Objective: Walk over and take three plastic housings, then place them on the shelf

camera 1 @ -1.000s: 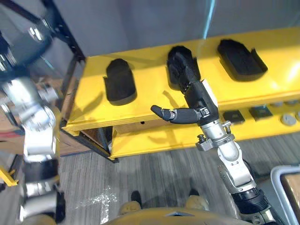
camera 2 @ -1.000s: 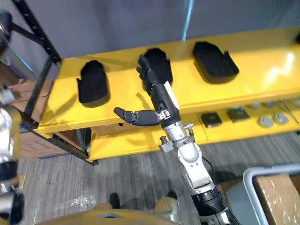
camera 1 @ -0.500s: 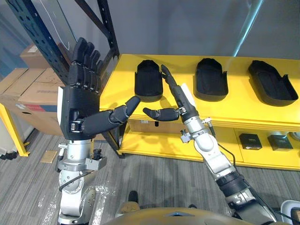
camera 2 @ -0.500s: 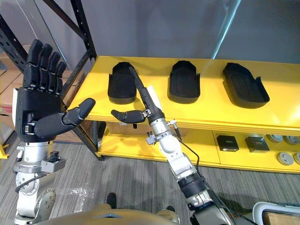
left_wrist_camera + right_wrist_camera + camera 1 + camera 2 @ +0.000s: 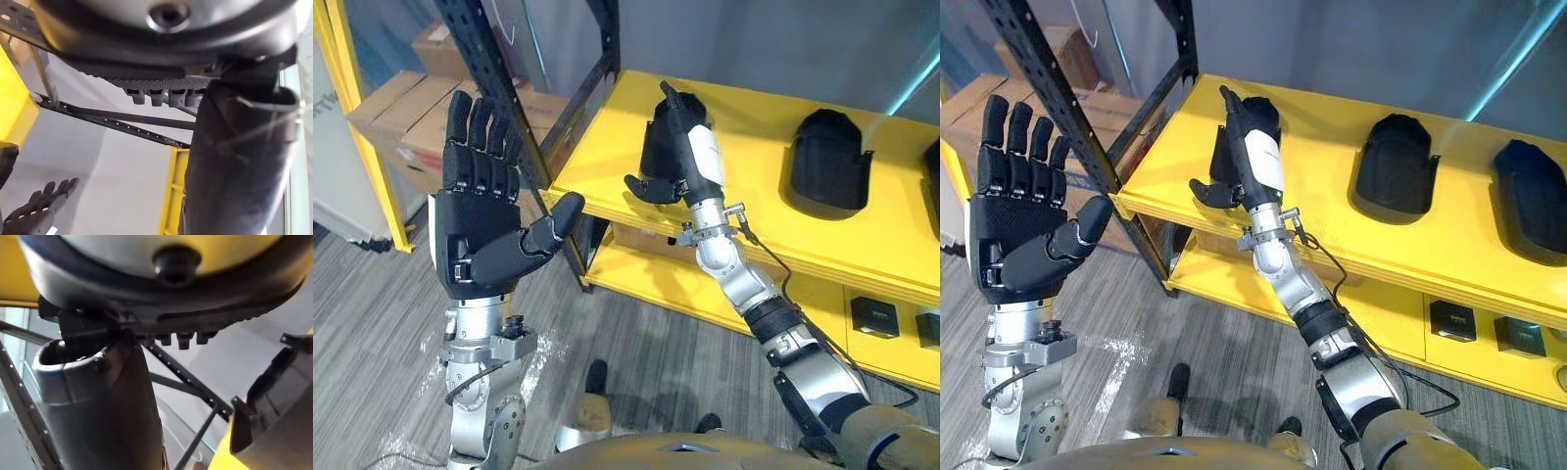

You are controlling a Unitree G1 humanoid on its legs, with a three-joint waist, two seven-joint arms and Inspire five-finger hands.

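Head pair down (shared shelf (image 5: 756, 122)), wrist-cams close

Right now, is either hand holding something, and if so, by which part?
Nothing is held. The left hand is raised with straight fingers; the right hand, also open, reaches toward the leftmost plastic housing on the shelf.

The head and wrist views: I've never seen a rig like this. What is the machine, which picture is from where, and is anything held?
This is a humanoid robot with two silver arms and dark hands. The two wide pictures come from a stereo camera on its head, looking down; the two close ones come from cameras on its wrists, looking along each hand. Three black housings lie on the yellow shelf. The left hand is raised, open and empty. The right hand, fingers straight, reaches beside the leftmost housing; whether it touches it I cannot tell. Nothing is held.
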